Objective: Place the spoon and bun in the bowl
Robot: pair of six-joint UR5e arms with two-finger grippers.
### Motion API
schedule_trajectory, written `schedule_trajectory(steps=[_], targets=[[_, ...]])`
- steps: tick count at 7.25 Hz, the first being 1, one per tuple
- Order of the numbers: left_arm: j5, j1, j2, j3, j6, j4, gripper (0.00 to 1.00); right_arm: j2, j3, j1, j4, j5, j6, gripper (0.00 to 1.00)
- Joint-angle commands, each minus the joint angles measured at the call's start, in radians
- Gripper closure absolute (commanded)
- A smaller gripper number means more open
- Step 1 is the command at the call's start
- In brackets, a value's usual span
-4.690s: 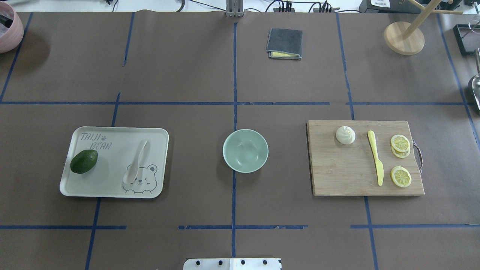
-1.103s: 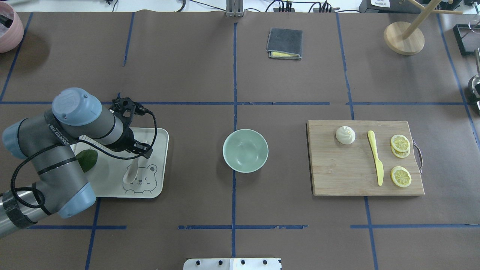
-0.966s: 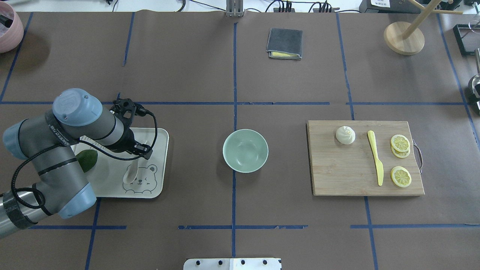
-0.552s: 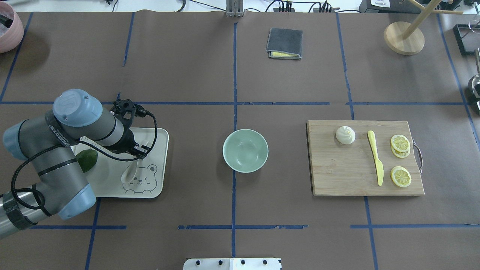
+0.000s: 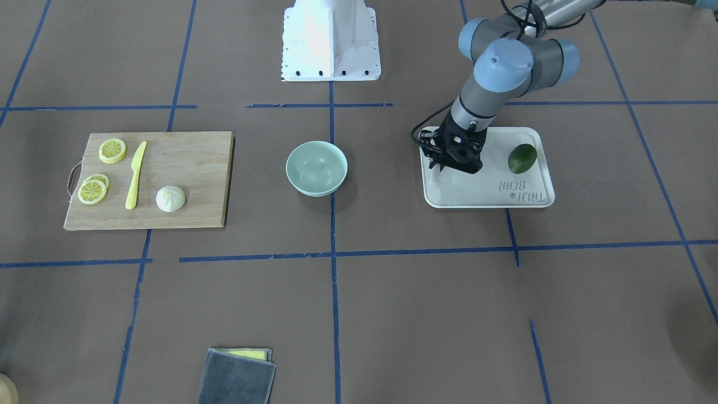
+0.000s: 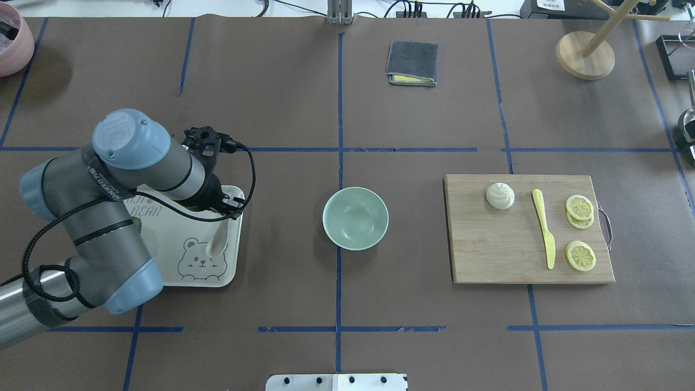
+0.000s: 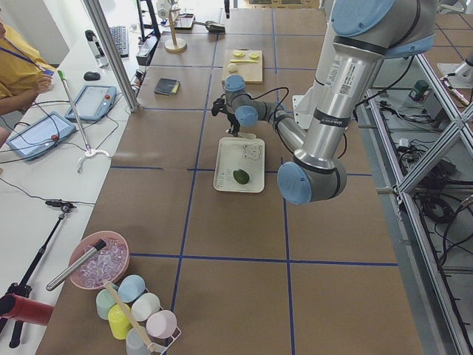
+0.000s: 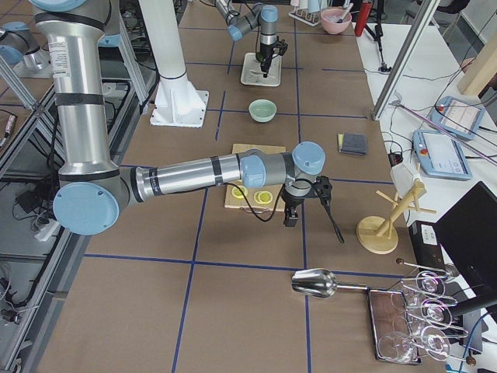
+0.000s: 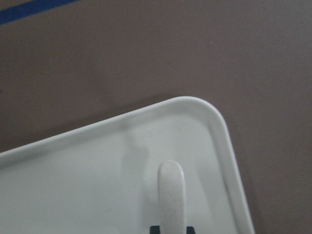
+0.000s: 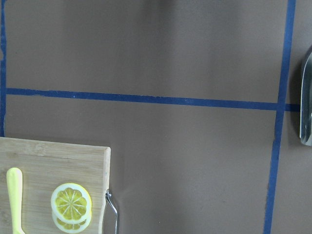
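**Overhead view, left of frame:** the left gripper (image 6: 227, 212), its fingers mostly hidden under the wrist, is clamped on the spoon (image 6: 216, 241) by the right edge of the tray (image 6: 231, 274). The arm nearly covers the avocado (image 5: 521, 158).

**Centre:** bowl (image 6: 355, 218).

**Right:** bun (image 6: 500, 195) on the board (image 6: 488, 255).

**Right gripper** (image 8: 304, 208): seen from the side only, so it cannot be told whether the jaws are apart or together.

With the spoon (image 6: 217, 241) clamped in my left end effector (image 6: 227, 209) above the tray's (image 6: 168, 233) bowl-side rim, the stretch of counter (image 6: 282, 228) over to the bowl (image 6: 355, 218) is bare. The bowl's mouth is open from above. On the board (image 6: 488, 255), the bun (image 6: 500, 195) has free room on its bowl side and toward me, but the knife (image 6: 543, 228) lies near on its other side, with lemon slices (image 6: 579, 208) beyond that.
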Motion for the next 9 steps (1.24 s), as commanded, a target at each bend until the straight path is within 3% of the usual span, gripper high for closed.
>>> schedule_trajectory(steps=[1,2,3,6,7,9], targets=[[0.008,0.046,-0.248,0.141,-0.239,0.002,1.00,0.010,0.001,-0.008,0.000,0.001,0.002,0.00],[0.048,0.057,-0.357,0.222,-0.372,-0.001,1.00,0.011,0.001,-0.011,0.000,0.001,0.002,0.00],[0.153,0.092,-0.422,0.264,-0.513,-0.010,1.00,0.012,0.001,-0.011,0.000,0.001,0.003,0.00],[0.321,0.111,-0.354,0.258,-0.640,-0.008,1.00,0.014,0.001,-0.013,0.000,0.001,0.003,0.00],[0.321,0.112,-0.331,0.245,-0.640,-0.008,1.00,0.012,0.001,-0.014,0.000,0.001,0.003,0.00],[0.321,0.114,-0.329,0.222,-0.635,-0.005,0.28,0.014,0.001,-0.017,0.000,0.001,0.003,0.00]])
